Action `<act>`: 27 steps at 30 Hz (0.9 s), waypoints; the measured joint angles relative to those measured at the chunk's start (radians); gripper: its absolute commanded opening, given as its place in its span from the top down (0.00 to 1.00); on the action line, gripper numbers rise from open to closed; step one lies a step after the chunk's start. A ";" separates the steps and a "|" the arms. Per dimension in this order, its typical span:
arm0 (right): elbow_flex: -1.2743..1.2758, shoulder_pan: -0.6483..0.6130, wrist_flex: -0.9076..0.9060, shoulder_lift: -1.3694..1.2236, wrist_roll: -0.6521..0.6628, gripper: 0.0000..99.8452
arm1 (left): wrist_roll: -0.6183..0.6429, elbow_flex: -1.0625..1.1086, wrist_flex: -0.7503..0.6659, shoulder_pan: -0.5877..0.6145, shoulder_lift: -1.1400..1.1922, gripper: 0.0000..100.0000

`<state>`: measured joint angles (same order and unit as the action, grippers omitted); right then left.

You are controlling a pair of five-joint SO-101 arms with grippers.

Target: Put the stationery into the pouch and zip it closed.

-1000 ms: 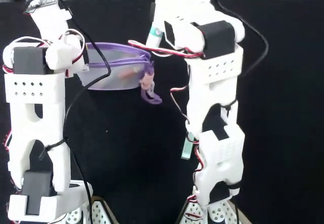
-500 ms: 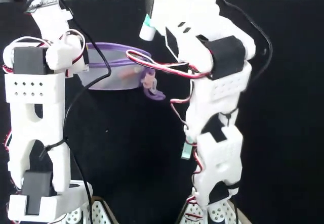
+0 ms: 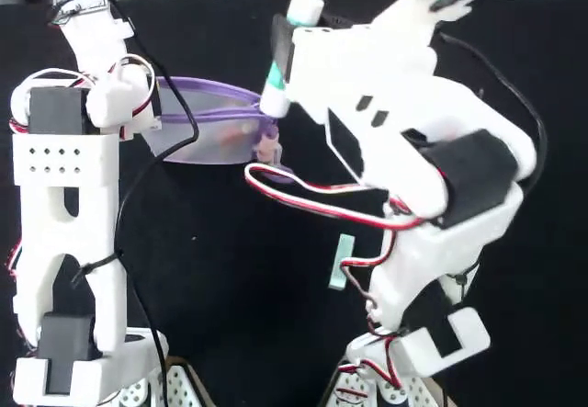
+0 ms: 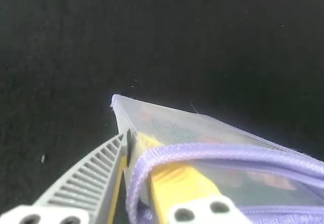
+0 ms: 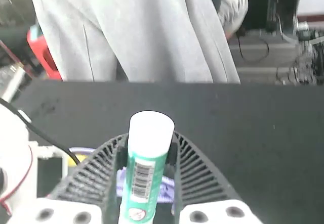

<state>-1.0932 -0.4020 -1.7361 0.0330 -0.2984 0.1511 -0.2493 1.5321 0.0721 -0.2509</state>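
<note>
A translucent pouch (image 3: 209, 131) with a purple zipper rim hangs open above the black table, and my left gripper (image 3: 147, 113) is shut on its left end. In the left wrist view the fingers (image 4: 167, 183) pinch the pouch (image 4: 212, 138) at its purple edge. Something pinkish lies inside it. My right gripper (image 3: 280, 53) is shut on a green-and-white glue stick (image 3: 287, 50), held nearly upright over the pouch's right end. The right wrist view shows the glue stick (image 5: 146, 163) clamped between the fingers (image 5: 96, 178). A light green eraser-like piece (image 3: 341, 262) lies on the table.
The black table (image 3: 211, 269) spreads below both arms. Red and white cables (image 3: 303, 196) loop under the right arm. A purple zipper pull strap (image 3: 274, 163) dangles from the pouch's right end. Grey cloth (image 5: 142, 27) hangs behind the table.
The right arm has swung up and toward the camera, tilting the glue stick upright above the pouch's right end. The left arm and the pouch have stayed put.
</note>
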 measured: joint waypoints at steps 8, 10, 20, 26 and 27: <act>0.169 -0.006 0.003 0.046 0.005 0.99 | 0.000 0.008 -0.002 0.000 -0.002 0.97; 0.222 -0.006 0.017 0.046 0.005 0.99 | 0.000 0.008 -0.002 0.000 -0.002 0.97; 0.786 -0.005 0.373 0.170 0.005 0.99 | 0.000 0.008 -0.002 0.000 -0.002 0.97; 1.223 -0.006 0.729 0.546 0.005 0.99 | 0.000 0.008 -0.002 0.000 -0.002 0.97; 1.312 -0.006 0.807 0.608 0.005 0.99 | 0.000 0.008 -0.002 0.000 -0.002 0.97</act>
<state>0.2186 -0.4081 -0.9291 0.6406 -0.2938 0.1511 -0.2417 1.5305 0.0721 -0.2524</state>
